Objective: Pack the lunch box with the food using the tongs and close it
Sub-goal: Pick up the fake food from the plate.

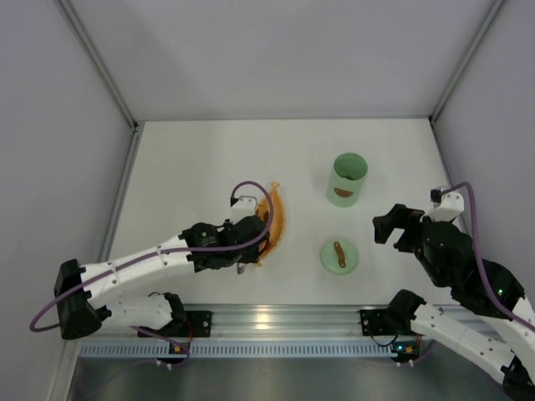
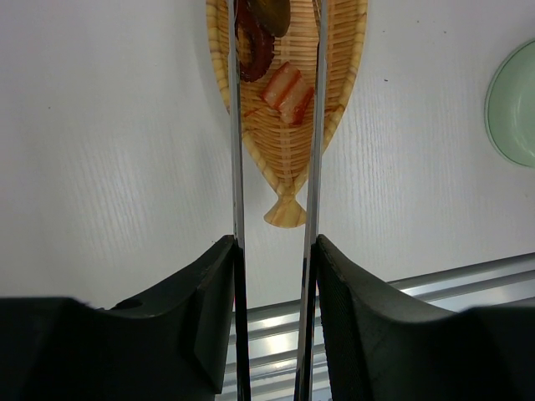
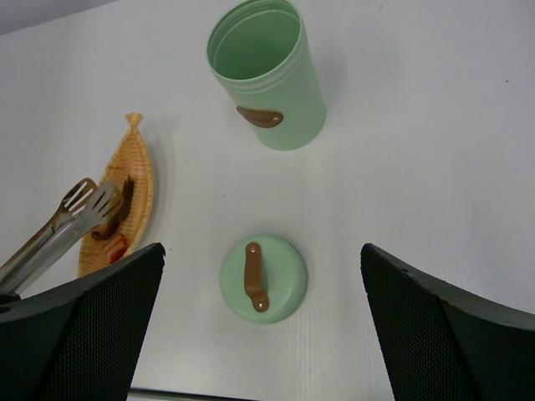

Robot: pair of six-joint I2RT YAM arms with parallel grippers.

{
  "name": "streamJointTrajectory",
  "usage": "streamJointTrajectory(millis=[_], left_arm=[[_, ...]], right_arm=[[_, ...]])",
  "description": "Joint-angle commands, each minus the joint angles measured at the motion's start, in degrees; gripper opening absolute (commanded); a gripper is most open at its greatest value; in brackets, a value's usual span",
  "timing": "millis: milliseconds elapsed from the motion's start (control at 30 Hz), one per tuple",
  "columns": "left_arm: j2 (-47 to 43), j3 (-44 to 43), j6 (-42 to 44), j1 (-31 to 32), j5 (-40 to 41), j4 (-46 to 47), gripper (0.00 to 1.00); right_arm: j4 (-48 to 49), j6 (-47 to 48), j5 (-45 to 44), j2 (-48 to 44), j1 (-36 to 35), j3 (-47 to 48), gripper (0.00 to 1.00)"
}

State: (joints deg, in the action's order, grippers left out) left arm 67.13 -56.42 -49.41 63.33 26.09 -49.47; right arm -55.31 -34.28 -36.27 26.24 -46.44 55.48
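Your left gripper [image 2: 274,246] holds the tongs [image 2: 236,167]. Its jaws are narrow, and each finger presses on the outside of one metal arm. The two arms are not squeezed together; a gap is between them. They reach out over the orange tray [image 2: 288,171], which lies on the table [image 1: 209,159] about midway between its far and near edges, a little left of the middle.

The food [image 2: 288,92] is in the tray: reddish pieces and darker brown ones. In the left wrist view the pieces lie between the two arms. You cannot tell if the tips touch any piece.

The lunch box [image 3: 280,100] stands upright and open, toward the far right part of the table, with its brown mark facing the near edge. The lid [image 3: 280,284] lies flat, handle up, between the box and the near edge, apart from both box and tray.

Your right gripper [image 1: 394,227] hangs above the table near the right edge. Its jaws are wide apart and hold nothing.
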Motion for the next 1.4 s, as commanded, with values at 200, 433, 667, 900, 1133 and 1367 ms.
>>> streamJointTrajectory(millis=[200, 433, 667, 900, 1133, 1367], left_arm=[[0.2, 0.0, 0.8, 0.0, -0.9, 3.4, 0.46], [1.2, -0.3, 1.3, 0.0, -1.4, 3.5, 0.45], [2.0, -0.5, 1.2, 0.0, -1.5, 3.4, 0.45], [2.7, -0.7, 1.2, 0.0, -1.4, 3.3, 0.39], [3.0, -0.8, 1.0, 0.0, -1.2, 3.2, 0.33], [2.9, -2.1, 1.2, 0.0, -0.6, 2.1, 0.13]], right_arm=[[0.8, -0.3, -0.7, -0.7, -0.6, -0.2, 1.00], [0.7, -0.1, -1.0, -0.7, -0.6, -0.1, 0.99], [0.6, -0.1, -1.0, -0.8, -0.6, -0.1, 0.99], [0.5, -0.1, -1.3, -1.1, -0.6, -0.2, 1.00], [0.3, -0.2, -1.3, -1.4, -0.6, -0.2, 0.99], [0.2, -0.3, -1.4, -1.3, -0.6, -0.2, 1.00]])
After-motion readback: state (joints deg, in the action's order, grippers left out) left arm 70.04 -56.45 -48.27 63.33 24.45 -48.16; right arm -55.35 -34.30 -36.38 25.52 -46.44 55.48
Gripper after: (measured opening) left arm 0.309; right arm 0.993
